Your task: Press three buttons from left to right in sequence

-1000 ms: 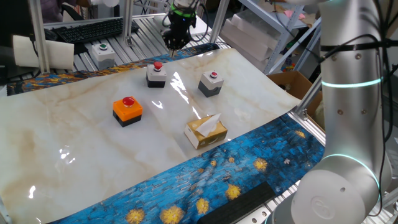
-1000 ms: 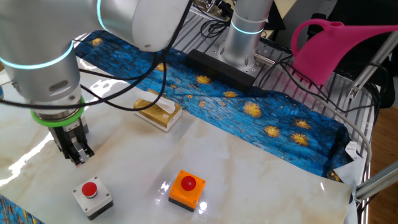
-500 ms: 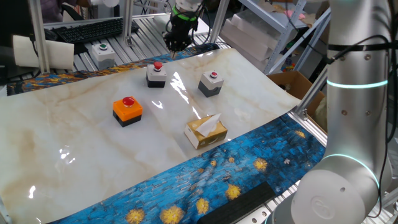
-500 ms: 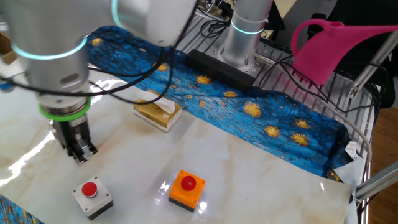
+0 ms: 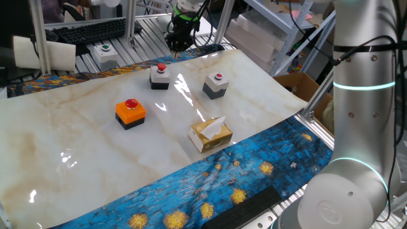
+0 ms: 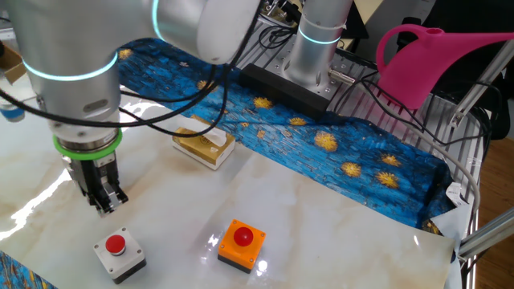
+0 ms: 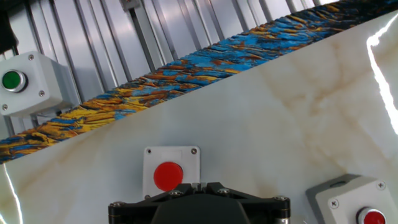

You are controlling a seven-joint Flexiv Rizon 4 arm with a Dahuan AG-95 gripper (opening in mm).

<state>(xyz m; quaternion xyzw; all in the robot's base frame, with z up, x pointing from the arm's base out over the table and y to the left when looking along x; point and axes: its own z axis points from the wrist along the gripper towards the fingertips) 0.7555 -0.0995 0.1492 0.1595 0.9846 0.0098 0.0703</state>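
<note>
Marble-patterned white sheet [image 5: 89,146] covers most of the table, laid over a blue cloth with yellow swirls [image 5: 210,184] that shows along its edges. On the sheet stand the three box switches with red round push-buttons: an orange box on a black base [image 5: 130,112] at the left of one fixed view, a grey box with a pale top [image 5: 159,76] farther back in the middle, and a second grey box [image 5: 216,85] to its right, turned at an angle. A yellow tissue box with a white tissue sticking up [image 5: 210,133] sits nearer the front edge, apart from all three.

The black two-finger gripper [image 5: 177,42] hangs pointing straight down, just behind the middle grey box and above the sheet's far edge, touching none of the switches. Its fingers are clenched together with nothing between them. In the other fixed view the gripper [image 6: 105,202] hovers clear of the sheet, with the middle grey box [image 6: 119,253] just beside it and the orange box [image 6: 242,243] farther off. The hand view looks down on the middle grey box [image 7: 171,173] right ahead of the gripper body, the second grey box [image 7: 357,202] at the lower right corner, and a pale box with a green button [image 7: 25,81] off the sheet on the ribbed metal table [image 7: 168,25]
</note>
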